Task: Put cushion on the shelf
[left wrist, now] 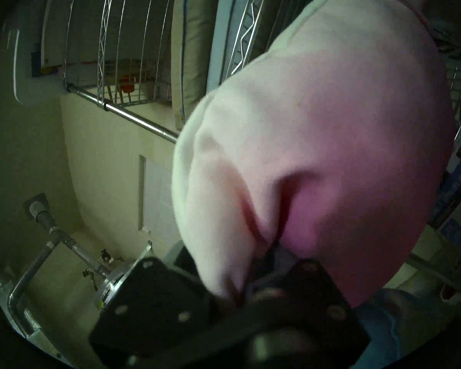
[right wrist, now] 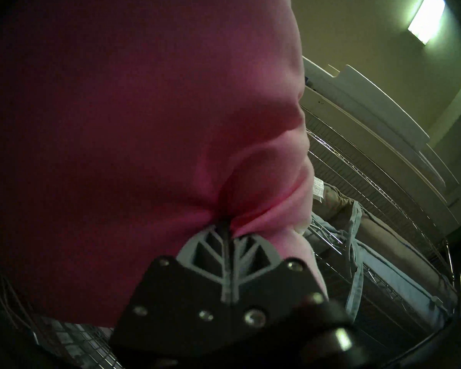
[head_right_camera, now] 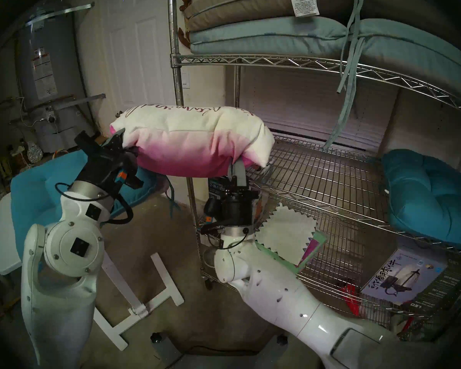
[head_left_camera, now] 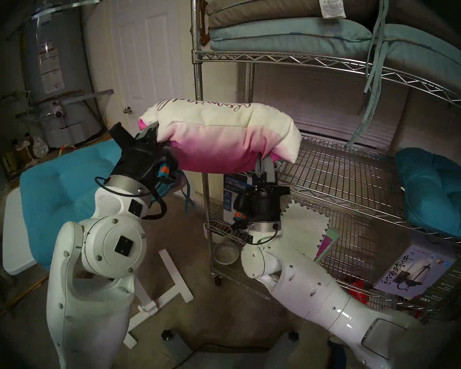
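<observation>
The two head cameras are looking down from above both arms, sharing nearly the same view of the shelf (head_left_camera: pixel 330 174). Each wrist camera is pointing upward, sitting very close under the cushion (left wrist: pixel 330 147), and catching the shelf's wire tiers behind it.

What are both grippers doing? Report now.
Left gripper: shut on the plump white-and-pink throw cushion.
Right gripper: shut on the same cushion.

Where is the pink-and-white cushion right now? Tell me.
The cushion hangs mid-air at the head view's centre, pinched by the left gripper and right gripper, beside the shelf.
</observation>
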